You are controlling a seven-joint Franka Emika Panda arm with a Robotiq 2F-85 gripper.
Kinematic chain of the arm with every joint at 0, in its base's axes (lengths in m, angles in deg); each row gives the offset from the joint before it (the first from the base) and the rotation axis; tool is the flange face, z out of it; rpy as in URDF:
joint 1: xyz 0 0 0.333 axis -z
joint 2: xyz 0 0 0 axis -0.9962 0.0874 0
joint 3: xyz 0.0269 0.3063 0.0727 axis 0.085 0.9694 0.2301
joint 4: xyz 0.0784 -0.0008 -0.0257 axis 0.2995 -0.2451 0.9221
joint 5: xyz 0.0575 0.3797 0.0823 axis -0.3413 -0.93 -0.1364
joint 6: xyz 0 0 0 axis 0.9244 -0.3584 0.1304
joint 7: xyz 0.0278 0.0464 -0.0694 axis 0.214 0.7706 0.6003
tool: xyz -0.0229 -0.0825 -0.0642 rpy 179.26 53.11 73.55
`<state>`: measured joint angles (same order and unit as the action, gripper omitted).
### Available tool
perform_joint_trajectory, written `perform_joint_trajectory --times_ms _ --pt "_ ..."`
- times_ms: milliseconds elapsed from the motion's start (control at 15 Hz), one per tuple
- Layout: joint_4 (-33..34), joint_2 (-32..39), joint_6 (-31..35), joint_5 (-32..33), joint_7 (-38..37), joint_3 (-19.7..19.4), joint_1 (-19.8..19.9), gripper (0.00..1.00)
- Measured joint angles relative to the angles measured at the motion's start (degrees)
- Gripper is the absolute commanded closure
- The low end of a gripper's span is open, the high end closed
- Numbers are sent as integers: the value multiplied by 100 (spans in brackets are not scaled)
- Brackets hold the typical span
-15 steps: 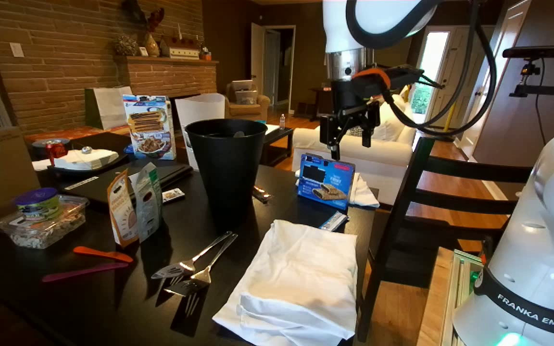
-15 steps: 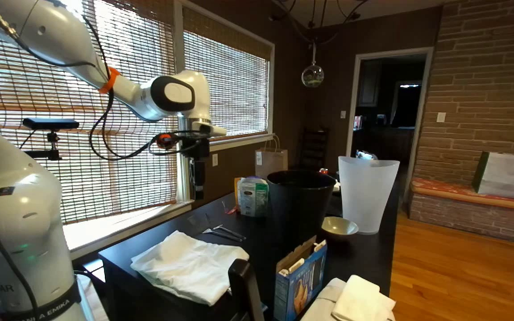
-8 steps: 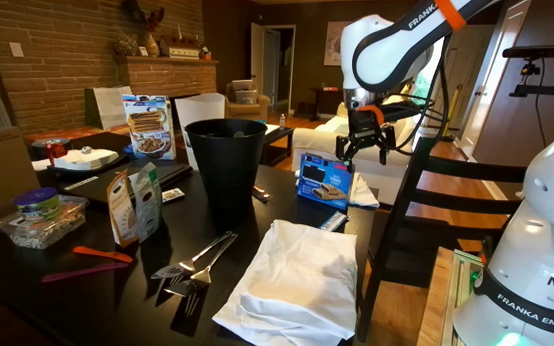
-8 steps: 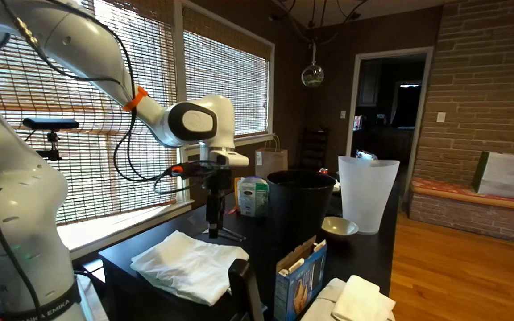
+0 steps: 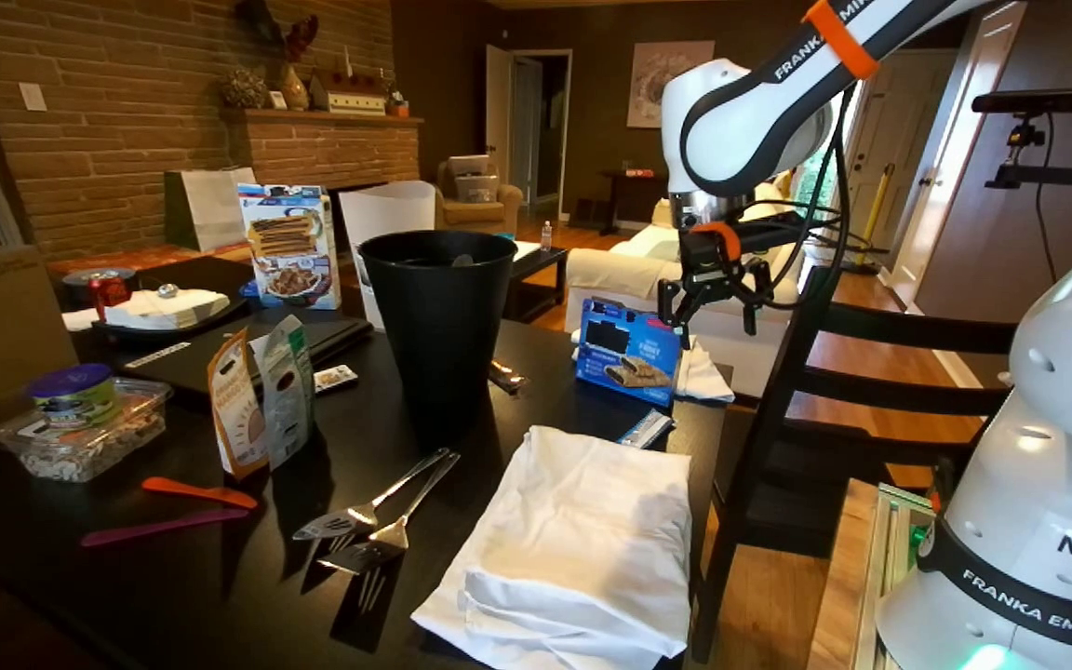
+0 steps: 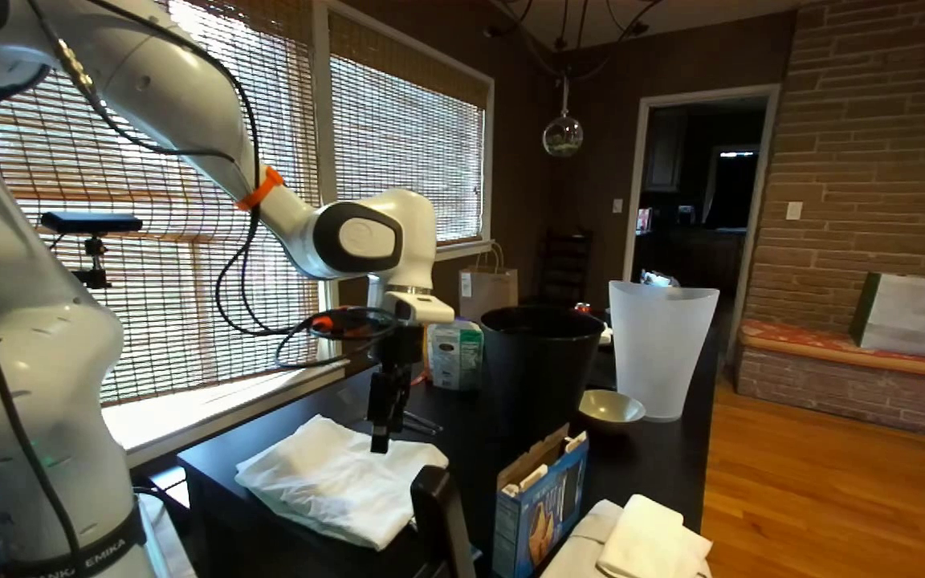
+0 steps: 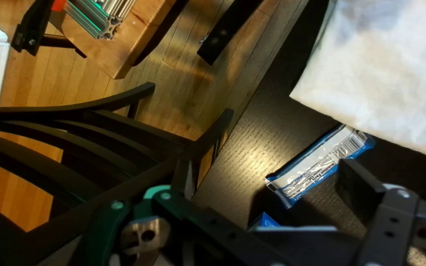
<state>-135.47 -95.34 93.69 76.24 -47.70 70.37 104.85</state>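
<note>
My gripper is open and empty, pointing down above the dark table. In the wrist view its fingers stand wide apart. A wrapped bar, white and blue, lies flat on the table below and between them. The bar also shows in an exterior view. An upright blue snack box stands close by, behind the fingers in that view. It also shows in an exterior view with its top open, and its corner peeks out in the wrist view. A folded white cloth lies beside the bar.
A tall black bin, a white bin and a bowl stand on the table. Metal utensils, pouches and a cereal box are there too. A dark chair stands at the table edge.
The arm has reached out and lowered my gripper from high up to closer above the table near the blue box and bar. The objects on the table have not moved.
</note>
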Motion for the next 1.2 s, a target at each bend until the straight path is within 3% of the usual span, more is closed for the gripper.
perform_joint_trajectory --times_ms 200,733,1200 --pt "-38 50 375 15 4 -58 -31 0" --pt "-467 918 3185 108 46 -334 -17 0" --pt "-398 1984 4404 1225 -356 -780 126 0"
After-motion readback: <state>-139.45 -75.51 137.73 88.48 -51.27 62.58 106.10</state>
